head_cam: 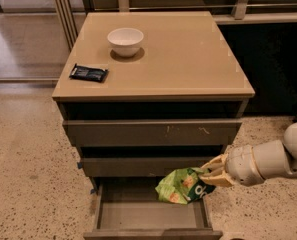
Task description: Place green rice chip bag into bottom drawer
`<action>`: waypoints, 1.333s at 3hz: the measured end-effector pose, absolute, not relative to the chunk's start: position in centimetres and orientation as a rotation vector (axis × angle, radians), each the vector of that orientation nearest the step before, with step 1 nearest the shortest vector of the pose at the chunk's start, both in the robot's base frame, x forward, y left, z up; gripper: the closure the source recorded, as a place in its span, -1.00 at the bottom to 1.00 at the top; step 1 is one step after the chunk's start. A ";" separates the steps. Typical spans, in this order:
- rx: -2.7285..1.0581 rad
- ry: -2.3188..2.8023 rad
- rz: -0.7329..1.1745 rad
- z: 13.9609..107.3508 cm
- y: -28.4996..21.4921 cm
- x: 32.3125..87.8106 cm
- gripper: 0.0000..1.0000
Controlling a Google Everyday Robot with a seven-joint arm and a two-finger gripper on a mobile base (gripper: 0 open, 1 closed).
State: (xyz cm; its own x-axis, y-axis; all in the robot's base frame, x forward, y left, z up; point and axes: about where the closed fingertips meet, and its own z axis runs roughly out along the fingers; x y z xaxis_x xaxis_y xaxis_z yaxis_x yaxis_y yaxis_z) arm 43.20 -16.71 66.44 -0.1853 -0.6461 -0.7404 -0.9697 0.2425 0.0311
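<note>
The green rice chip bag, crumpled lime-green foil with orange pictures and a dark patch, hangs over the right rear part of the open bottom drawer. My gripper comes in from the right on a white arm and is shut on the bag's right edge. The bag is either above or touching the drawer's grey inside; I cannot tell which. The drawer is pulled out at the cabinet's foot.
A white bowl and a small flat dark packet sit on the tan cabinet top. The scratched top drawer front and the middle drawer are above the bag. Speckled floor lies all around.
</note>
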 end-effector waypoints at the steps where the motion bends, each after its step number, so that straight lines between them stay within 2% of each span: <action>1: -1.496 1.902 0.686 63.9 -16.7 43.5 1.00; 2: -1.501 1.840 0.710 60.2 -15.6 44.6 1.00; 3: -1.479 1.776 0.816 53.1 -13.0 45.8 1.00; 4: -1.433 1.803 0.986 43.5 -10.0 44.7 1.00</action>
